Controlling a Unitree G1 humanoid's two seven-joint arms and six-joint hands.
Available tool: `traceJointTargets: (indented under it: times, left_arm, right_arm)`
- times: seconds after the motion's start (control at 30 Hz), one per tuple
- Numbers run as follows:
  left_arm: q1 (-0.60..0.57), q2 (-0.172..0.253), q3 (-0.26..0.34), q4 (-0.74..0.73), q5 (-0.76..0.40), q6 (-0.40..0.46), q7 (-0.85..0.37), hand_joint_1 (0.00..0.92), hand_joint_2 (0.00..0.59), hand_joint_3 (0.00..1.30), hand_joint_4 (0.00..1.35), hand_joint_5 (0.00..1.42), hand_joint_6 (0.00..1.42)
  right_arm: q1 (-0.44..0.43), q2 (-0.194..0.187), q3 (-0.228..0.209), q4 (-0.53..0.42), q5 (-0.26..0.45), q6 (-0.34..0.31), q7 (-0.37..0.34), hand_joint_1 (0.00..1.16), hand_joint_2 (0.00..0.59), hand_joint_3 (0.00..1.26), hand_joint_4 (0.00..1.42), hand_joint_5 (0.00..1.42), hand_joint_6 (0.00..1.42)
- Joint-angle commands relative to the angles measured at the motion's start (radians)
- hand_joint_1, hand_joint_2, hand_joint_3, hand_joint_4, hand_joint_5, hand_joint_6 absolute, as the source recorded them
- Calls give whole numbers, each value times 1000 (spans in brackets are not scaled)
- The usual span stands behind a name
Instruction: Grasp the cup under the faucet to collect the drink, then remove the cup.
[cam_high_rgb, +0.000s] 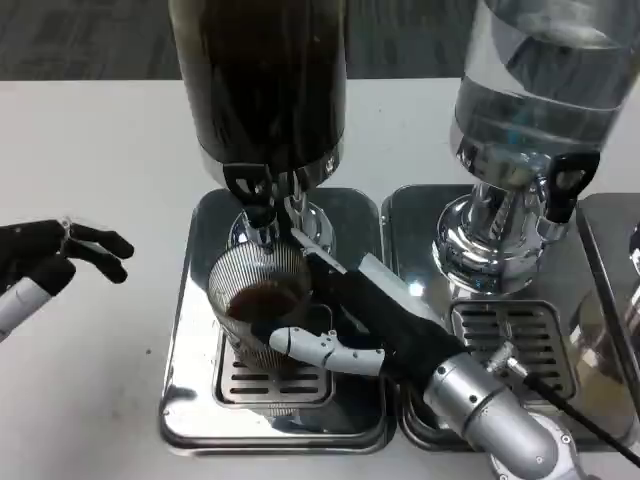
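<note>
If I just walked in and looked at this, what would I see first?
Probably the big dark drink dispenser at the top middle, with the robot's right hand open around a ribbed clear cup under its faucet; there is brown drink in the cup. Next, the clear water dispenser shining at the top right. The left hand waits open at the left, over the white table.

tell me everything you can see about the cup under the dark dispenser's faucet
The cup is clear and ribbed, likely plastic or glass, standing upright on the slotted drip tray directly below the black-handled faucet of the dark dispenser. A pool of dark drink sits inside it. The right hand is open around it from the right, with white and black fingers spread at its front and side.
</note>
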Motion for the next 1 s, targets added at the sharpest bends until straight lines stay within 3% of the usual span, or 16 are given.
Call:
traceJointTargets:
  times: [0.03, 0.4, 0.63, 1.0]
  left_arm:
    - [5, 17, -6, 14, 13, -13, 11, 0, 56, 573, 603, 461, 232]
    - [0, 20, -7, 26, 10, -12, 8, 0, 57, 589, 634, 476, 244]
    - [-4, 23, -9, 32, 13, -12, 7, 0, 60, 590, 632, 479, 240]
    - [-1, 26, -10, 29, 13, -8, 8, 0, 75, 567, 606, 464, 228]
  right_arm:
    - [-24, -4, 12, 20, -2, -17, 24, 427, 197, 0, 0, 0, 0]
    - [-37, -7, 28, 26, -31, -3, 23, 529, 186, 0, 0, 0, 0]
    - [-17, -4, 27, -1, -78, -8, -41, 595, 194, 0, 0, 0, 18]
    - [-6, 1, 43, -23, -116, 7, -79, 620, 198, 0, 0, 0, 94]
